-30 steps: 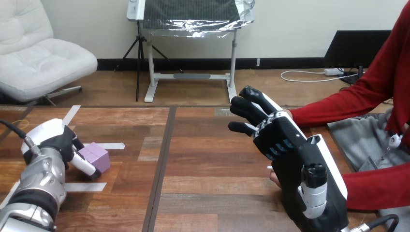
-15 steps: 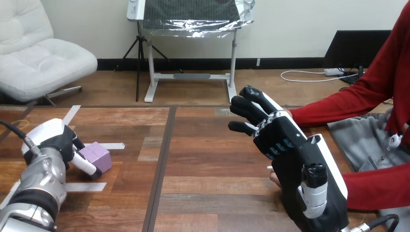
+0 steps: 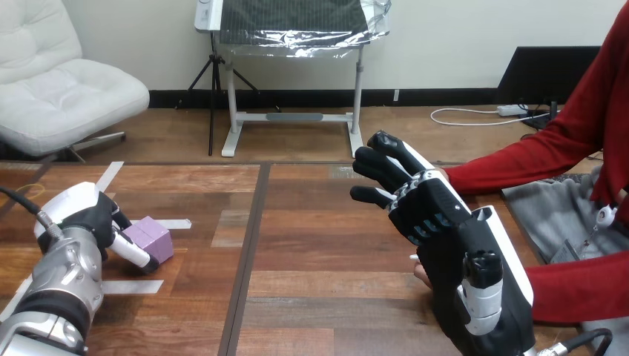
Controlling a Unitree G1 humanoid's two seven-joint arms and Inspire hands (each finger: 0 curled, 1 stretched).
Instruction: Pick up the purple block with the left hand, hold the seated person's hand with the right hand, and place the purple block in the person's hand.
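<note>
The purple block [image 3: 153, 236] sits tilted at the table's left, against my left hand [image 3: 78, 215]. That hand's thumb [image 3: 132, 253] curls along the block's near side and presses it into the hand. My right hand [image 3: 445, 222] is raised at centre right with its palm side toward me. The person's red sleeve [image 3: 512, 167] runs in from the right and ends just behind it. A fingertip of the person's hand [image 3: 420, 275] peeks out under its left edge. The rest of that hand is hidden, so I cannot tell how the two meet.
Strips of pale tape [image 3: 130, 286] lie on the wooden table [image 3: 311, 252] near my left hand. A dark seam [image 3: 248, 252] runs down the tabletop. The person's second red sleeve [image 3: 578, 289] and a grey cloth [image 3: 549, 215] fill the right side.
The purple block has shifted slightly to the right and tipped within my left hand. My right hand and the person's arms have stayed put.
</note>
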